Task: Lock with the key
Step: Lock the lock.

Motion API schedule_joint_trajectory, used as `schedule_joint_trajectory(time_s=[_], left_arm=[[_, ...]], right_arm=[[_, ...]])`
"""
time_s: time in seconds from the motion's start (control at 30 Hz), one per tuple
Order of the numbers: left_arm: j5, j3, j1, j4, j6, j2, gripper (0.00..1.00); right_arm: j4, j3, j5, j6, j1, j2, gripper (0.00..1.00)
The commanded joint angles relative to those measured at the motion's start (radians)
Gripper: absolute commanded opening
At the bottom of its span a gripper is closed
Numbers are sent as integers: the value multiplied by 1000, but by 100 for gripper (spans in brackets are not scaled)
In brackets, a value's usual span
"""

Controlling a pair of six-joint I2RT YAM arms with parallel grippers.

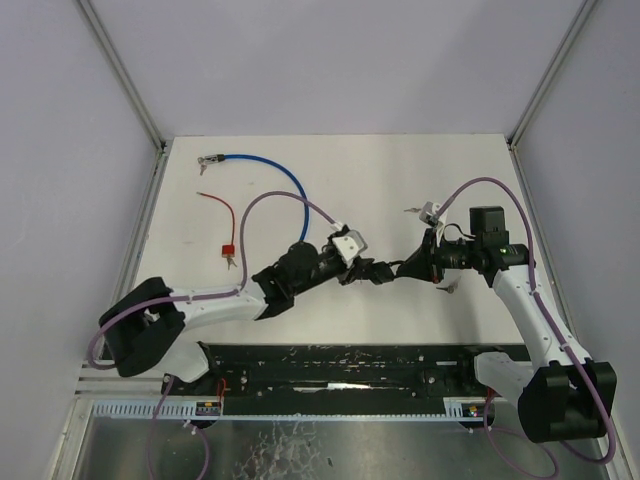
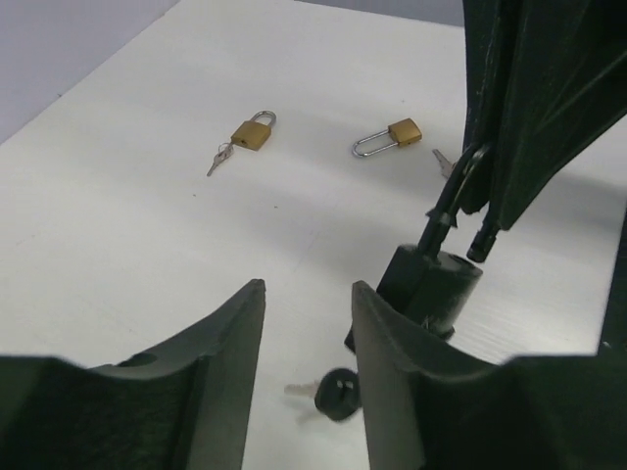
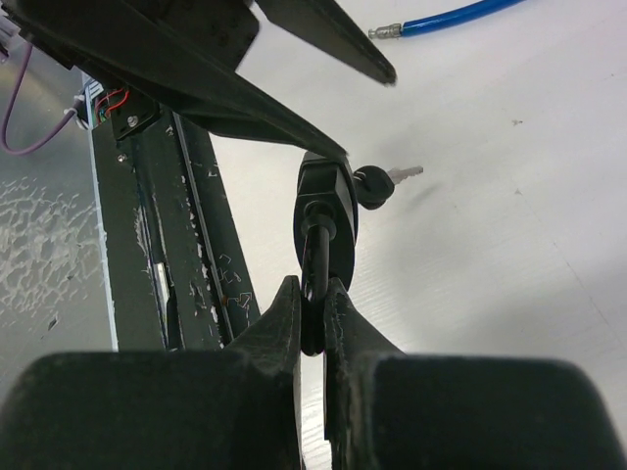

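White table (image 1: 380,180) runs wide beyond the black padlock (image 3: 328,196), its walled edges well apart from it. The right hand (image 3: 312,286) is clenched on the shackle (image 3: 314,240); the left hand (image 2: 309,289) hangs released just beside the padlock, the key (image 2: 336,392) lying just beside it too. From above, both hands hide most of the padlock, and the key cannot be made out.

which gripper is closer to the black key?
Left. The left gripper hangs open right over the key; the right gripper holds the lock by its shackle, the lock body between it and the key.
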Motion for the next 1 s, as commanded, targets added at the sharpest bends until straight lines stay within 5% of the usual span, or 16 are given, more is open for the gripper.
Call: schedule_joint_trajectory(time_s=[0.0, 0.27, 0.33, 0.67, 0.97], left_arm=[[54, -101, 42, 133, -77, -121, 46], [373, -358, 174, 490, -304, -255, 95], [441, -362, 193, 488, -324, -256, 100], [736, -234, 207, 449, -254, -64, 95], [719, -122, 152, 386, -163, 90, 82]], right_arm=[[26, 64, -103, -37, -3, -46, 0], [-146, 70, -195, -285, -2, -76, 0], [-211, 74, -215, -386, -2, -76, 0], [-320, 72, -227, -595, -2, -53, 0], [-327, 69, -234, -609, -2, -53, 0]])
